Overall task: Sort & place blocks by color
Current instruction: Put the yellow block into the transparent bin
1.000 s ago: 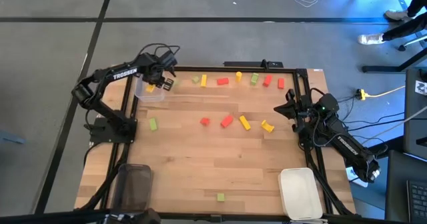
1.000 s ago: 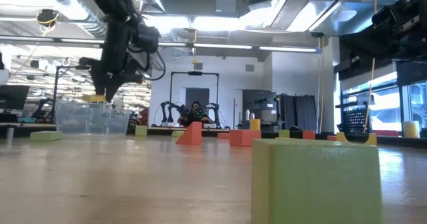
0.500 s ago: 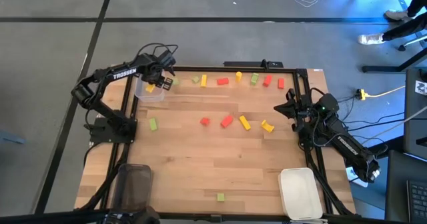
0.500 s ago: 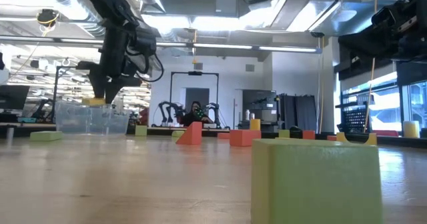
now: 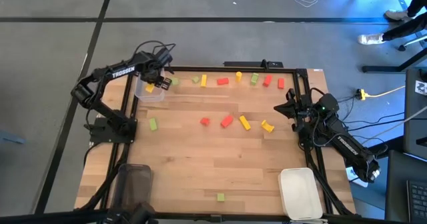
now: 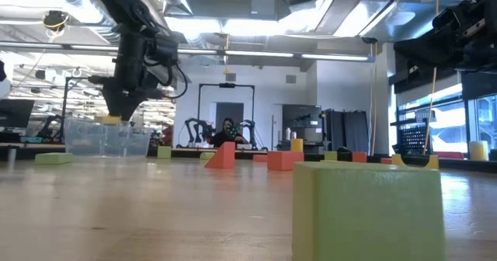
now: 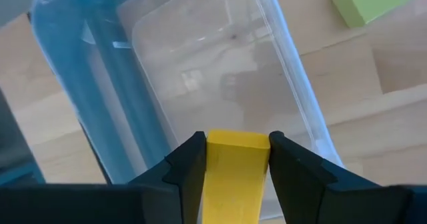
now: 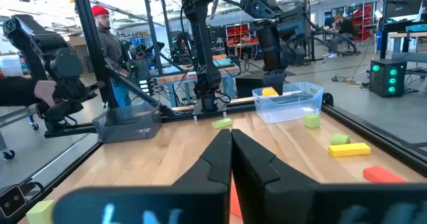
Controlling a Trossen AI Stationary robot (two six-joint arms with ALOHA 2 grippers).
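Yellow block (image 7: 237, 174) sat clamped in your left claw (image 7: 235, 159) above clear tray (image 7: 200, 71) — off-centre release risked rim bounce onto desk (image 5: 200, 157). Right claw (image 8: 230, 144) pressed together, parked at desk's right edge.

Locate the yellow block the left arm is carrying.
The yellow block sits between the left gripper's fingers, above the clear tray at the table's far left corner in the high view.

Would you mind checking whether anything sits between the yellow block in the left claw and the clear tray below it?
Nothing visible does. The left claw holds the yellow block directly over the clear tray, whose open interior shows no lid or other block.
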